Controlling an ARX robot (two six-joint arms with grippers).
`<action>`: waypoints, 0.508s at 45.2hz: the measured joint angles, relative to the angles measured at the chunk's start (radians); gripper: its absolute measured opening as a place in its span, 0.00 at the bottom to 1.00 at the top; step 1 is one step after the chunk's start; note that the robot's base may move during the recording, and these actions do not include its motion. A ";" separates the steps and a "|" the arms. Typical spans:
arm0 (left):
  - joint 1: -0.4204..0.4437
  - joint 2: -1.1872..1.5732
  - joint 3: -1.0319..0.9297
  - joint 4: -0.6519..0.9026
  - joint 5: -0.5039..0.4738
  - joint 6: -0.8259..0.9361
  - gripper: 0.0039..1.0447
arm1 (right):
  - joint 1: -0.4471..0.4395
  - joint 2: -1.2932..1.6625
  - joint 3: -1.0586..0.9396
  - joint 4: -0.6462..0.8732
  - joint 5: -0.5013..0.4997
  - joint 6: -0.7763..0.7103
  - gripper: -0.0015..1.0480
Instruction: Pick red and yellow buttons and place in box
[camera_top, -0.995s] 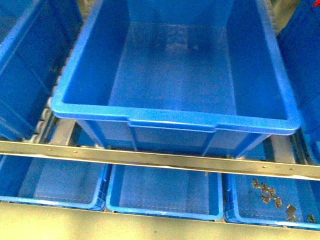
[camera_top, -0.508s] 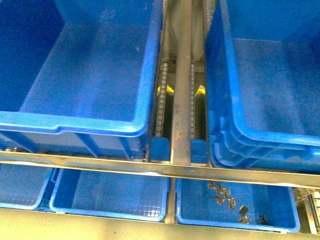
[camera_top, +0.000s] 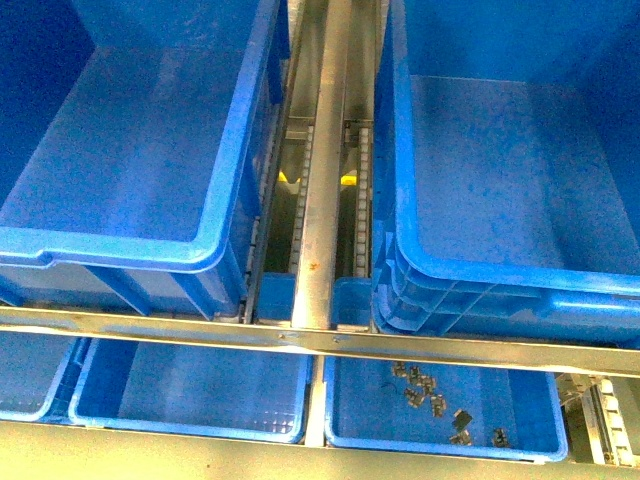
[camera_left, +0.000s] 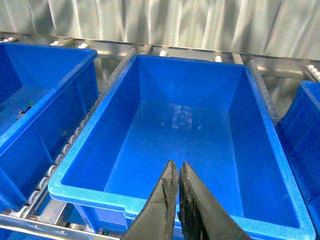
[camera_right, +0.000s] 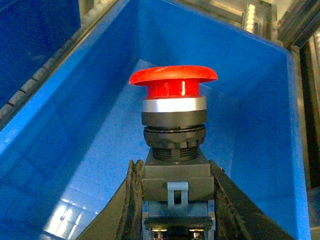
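The right gripper (camera_right: 174, 170) is clamped on the black block body of the red mushroom-capped push-button switch (camera_right: 173, 85). The jaws bear on the two flat sides of the block. This leaves the cap and the threaded collar free and keeps the switch upright, cap away from the wrist.

The switch hangs above the interior of a large deep blue plastic bin (camera_right: 250, 125), with the smooth floor visible below it. It appears to be held within the bin's rim, so that on release it should fall inside the walls. It touches neither wall nor floor.

The left gripper (camera_left: 177, 167) has its jaws pressed together on nothing. It hangs over the near rim of a deep blue bin (camera_left: 65, 185) whose floor is bare.

Neither arm shows in the front view. That view shows two deep blue bins, one on the left (camera_top: 225, 225) and one on the right (camera_top: 400, 250), with a metal roller rail (camera_top: 320, 200) between them. Which of the two holds the red switch overhead cannot be told.

Below a cross bar lie shallow blue trays (camera_top: 190, 430). One holds small metal clips (camera_top: 425, 390).

The yellow-capped switch appears in no view. By judgement, the red switch is at the release stage and the yellow one remains to be fetched.
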 joint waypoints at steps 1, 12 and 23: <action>0.000 -0.006 0.000 -0.006 0.000 0.000 0.02 | 0.002 0.000 0.000 0.000 0.000 0.000 0.25; 0.000 -0.062 0.000 -0.062 0.000 0.000 0.02 | 0.007 -0.004 -0.008 -0.006 0.007 0.000 0.25; 0.000 -0.229 0.000 -0.243 -0.001 0.000 0.02 | 0.014 -0.007 -0.015 -0.009 0.009 0.000 0.25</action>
